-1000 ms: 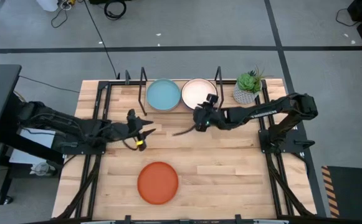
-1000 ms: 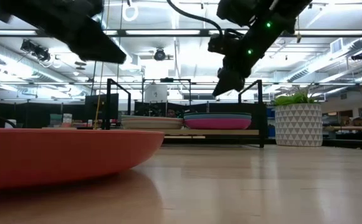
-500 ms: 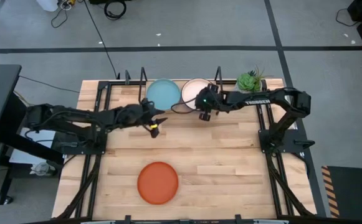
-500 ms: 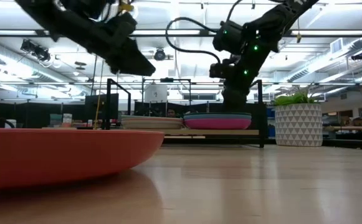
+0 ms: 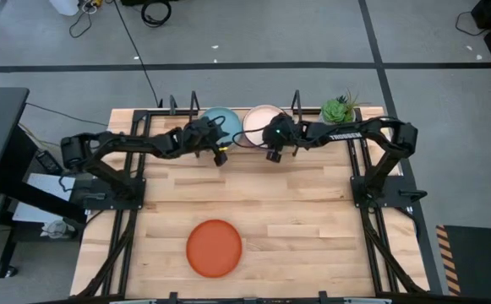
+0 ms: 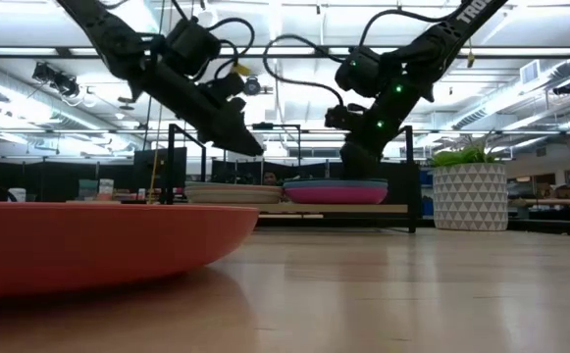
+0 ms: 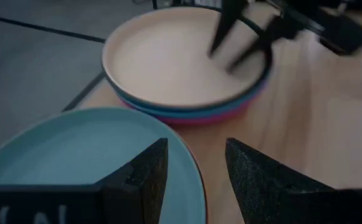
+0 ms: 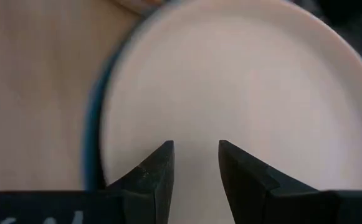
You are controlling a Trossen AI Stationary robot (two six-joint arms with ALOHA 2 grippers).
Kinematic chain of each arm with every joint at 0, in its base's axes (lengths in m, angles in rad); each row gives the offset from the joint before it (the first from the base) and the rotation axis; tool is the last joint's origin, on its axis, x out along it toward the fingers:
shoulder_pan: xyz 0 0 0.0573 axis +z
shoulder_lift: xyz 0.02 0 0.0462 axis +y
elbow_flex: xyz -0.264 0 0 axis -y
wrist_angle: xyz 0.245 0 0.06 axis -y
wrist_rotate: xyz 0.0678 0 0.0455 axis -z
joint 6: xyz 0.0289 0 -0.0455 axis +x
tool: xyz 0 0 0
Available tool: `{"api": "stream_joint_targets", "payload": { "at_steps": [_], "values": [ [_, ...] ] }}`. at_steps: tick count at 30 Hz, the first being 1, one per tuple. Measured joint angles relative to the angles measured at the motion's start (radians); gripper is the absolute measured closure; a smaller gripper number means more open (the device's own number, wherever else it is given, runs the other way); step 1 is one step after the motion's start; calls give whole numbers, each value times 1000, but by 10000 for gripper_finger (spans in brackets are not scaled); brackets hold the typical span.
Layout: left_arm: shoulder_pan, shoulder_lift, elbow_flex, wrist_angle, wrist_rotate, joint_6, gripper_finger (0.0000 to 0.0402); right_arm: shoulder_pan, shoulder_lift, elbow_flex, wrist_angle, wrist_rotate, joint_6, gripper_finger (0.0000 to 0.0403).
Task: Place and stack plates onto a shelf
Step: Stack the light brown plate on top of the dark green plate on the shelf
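From above, the left gripper hides part of the light teal plate on the shelf in the upper middle; its fingers stand apart, holding nothing. The right gripper overlaps the cream plate, fingers narrowly apart and empty. Our left wrist view shows blue and pink rims beneath it. The orange plate lies alone on open bench, lower centre.
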Motion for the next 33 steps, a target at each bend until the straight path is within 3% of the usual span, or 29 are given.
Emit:
{"api": "stream_joint_targets", "payload": {
  "at_steps": [5, 7, 10, 13, 17, 22, 27, 33],
  "values": [
    [13, 35, 1, 86, 2, 24, 233, 3, 2, 0, 10, -227, -7, 270],
    [13, 40, 1, 99, 3, 31, 233, 10, -3, -1, 0, -260, -9, 270],
    [7, 40, 1, 96, 17, 33, 233, 22, -36, -2, -1, -197, -19, 270],
    [-1, 40, 1, 94, 98, 25, 233, 28, -75, -1, 0, -143, -31, 270],
    [-30, 46, 1, 100, 180, 23, 233, 26, -110, 0, -19, 6, -62, 270],
    [-77, 91, 1, 158, 168, 26, 233, -17, -110, 5, -109, 79, -48, 270],
    [-89, 133, 19, 169, 103, 56, 233, 2, -110, 99, -352, 173, 43, 271],
    [-83, 142, 38, 174, 90, 62, 233, 13, -97, 194, -542, 175, -31, 283]
  ]
}}
